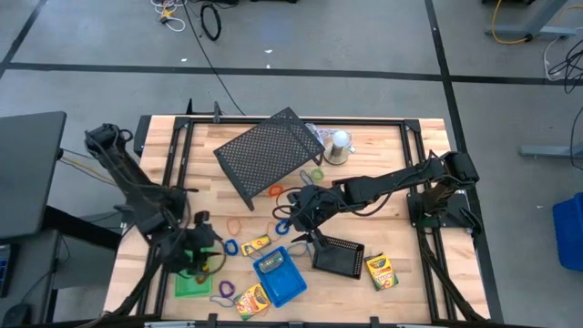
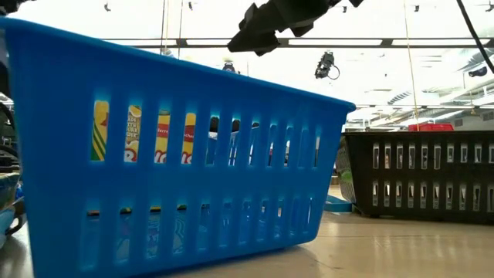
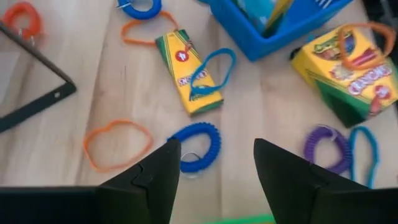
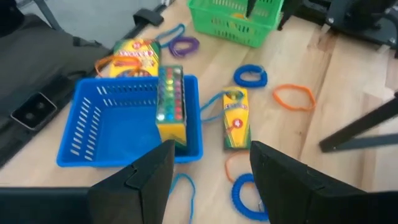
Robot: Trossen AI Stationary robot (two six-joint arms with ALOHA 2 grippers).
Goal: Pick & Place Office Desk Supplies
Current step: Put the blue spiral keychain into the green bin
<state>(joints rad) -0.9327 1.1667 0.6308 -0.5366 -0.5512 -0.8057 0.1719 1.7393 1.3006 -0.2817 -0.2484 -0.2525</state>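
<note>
Bench (image 1: 383,182) is cluttered. Large black mesh rack (image 1: 269,150) lies tilted at the back, off-task. In front of it: blue tray (image 1: 290,284) with a crayon/paint box propped against its wall, small black mesh tray (image 1: 339,258) just beside it on the right, green tray (image 1: 191,284) at the front left.

Left gripper (image 3: 214,168) hangs low over the green tray's edge, jaws spread with nothing between them. Its wrist view looks onto a blue coil loop (image 3: 198,144) straight ahead, an orange loop (image 3: 118,143) beside it, and a crayon box (image 3: 188,71) with a thin blue band draped across it. A purple loop (image 3: 326,149) sits off to the side, near a second crayon box (image 3: 348,78) wearing an orange band.

Right gripper (image 4: 211,168) hovers near the blue tray, jaws spread, empty.

My read: left arm is between picks, blue coil is the obvious next target. To do it well: come straight down, one finger inside the ring, one outside, pinch the coil wall. Don't sweep, the orange loop is near enough to snag. Lift clear before moving to the green tray.
</note>
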